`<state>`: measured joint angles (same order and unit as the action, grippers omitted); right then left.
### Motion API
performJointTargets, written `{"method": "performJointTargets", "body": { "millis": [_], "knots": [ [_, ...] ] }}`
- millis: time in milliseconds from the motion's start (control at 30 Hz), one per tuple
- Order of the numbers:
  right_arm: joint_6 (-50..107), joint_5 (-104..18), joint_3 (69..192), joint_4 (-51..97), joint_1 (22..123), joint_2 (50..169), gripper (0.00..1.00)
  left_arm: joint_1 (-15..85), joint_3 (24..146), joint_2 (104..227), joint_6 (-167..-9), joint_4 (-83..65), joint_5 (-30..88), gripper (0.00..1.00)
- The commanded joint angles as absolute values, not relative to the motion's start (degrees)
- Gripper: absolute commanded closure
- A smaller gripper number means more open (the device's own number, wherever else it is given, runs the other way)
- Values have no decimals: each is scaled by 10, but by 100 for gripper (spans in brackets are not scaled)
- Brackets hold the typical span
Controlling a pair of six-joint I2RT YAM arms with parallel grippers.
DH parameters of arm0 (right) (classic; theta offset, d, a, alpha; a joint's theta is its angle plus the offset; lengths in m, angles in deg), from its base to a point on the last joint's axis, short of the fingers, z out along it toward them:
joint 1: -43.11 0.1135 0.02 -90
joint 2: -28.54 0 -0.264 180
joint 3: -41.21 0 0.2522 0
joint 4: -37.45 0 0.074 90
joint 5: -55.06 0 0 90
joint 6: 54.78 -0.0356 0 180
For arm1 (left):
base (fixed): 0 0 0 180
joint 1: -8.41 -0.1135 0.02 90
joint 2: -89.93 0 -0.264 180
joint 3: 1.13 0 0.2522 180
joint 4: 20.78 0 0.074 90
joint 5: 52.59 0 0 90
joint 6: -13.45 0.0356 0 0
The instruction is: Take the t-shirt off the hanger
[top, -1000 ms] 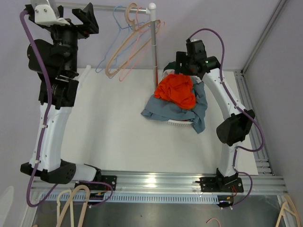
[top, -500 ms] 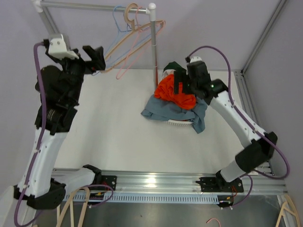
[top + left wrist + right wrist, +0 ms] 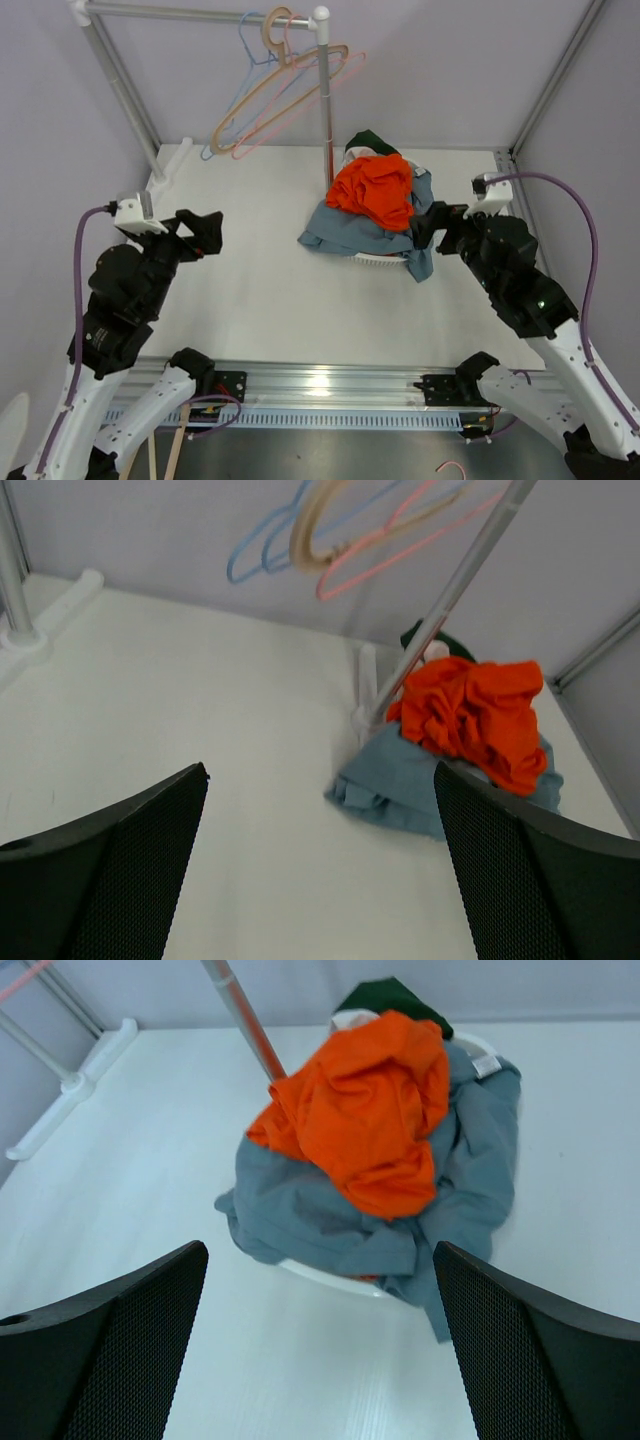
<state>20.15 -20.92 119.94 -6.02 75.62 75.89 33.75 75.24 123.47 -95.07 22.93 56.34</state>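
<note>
- White table [image 3: 260, 300] is spanned at the back by a rail [image 3: 200, 14], from which only bare hangers [image 3: 265, 105] are hung
- An orange t-shirt [image 3: 375, 190] is heaped on other garments [image 3: 340, 235] in the basket [image 3: 380, 262]
- Left gripper [image 3: 203, 235] and right gripper [image 3: 428, 225] are spread wide, nothing held
- Removal is judged complete; no step is seen left

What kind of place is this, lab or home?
Likely a lab robot cell, not a home: a bare white table with a metal rail along its edge, a rack of empty hangers, and a clothes pile.
</note>
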Motion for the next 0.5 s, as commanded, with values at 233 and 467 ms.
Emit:
{"method": "performJointTargets", "body": {
  "millis": [233,467],
  "knots": [
    [184,-185,1101,-82,759,610,1,342,630,1124,-1024,276,522,1],
    [176,-175,1115,-108,759,639,0,342,622,1123,-1012,277,527,1]
  ]
}}
